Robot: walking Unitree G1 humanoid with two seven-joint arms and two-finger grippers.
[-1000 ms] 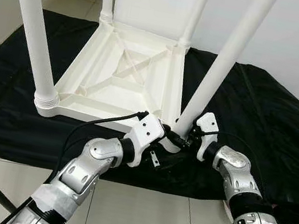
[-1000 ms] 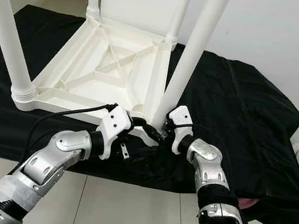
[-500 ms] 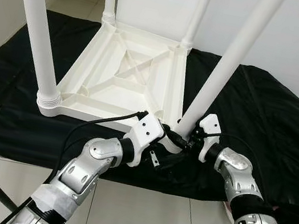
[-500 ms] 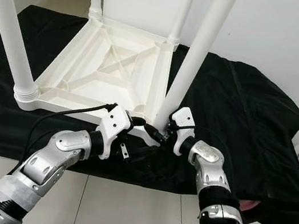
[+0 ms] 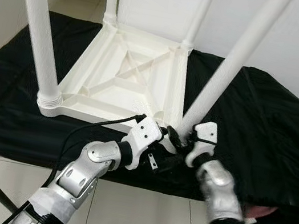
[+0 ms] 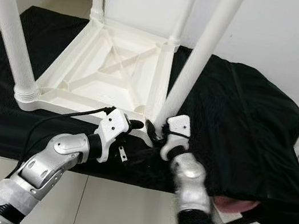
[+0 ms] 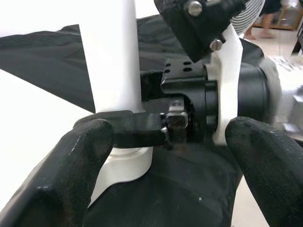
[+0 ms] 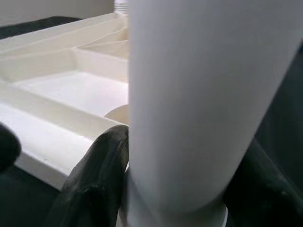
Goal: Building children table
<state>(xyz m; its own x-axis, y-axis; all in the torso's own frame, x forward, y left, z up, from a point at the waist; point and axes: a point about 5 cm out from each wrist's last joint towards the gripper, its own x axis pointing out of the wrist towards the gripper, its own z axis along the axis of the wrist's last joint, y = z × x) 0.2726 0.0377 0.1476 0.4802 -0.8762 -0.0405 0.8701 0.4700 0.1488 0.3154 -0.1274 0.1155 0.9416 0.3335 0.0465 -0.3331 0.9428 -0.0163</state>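
in the left eye view the upturned white table [image 5: 123,81] is lying on a black cloth [image 5: 261,137], its near leg [image 5: 220,81] rising at 1 o'clock; in the left wrist view the left gripper [image 7: 165,165] is spread apart, released; in the right wrist view the right gripper [image 8: 175,189] is clasping the near leg.

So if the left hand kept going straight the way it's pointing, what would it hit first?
Most likely the right hand, which sits between the left hand's spread fingers and is clamped on the near table leg. The leg stands just beside it, so depth is hard to judge.
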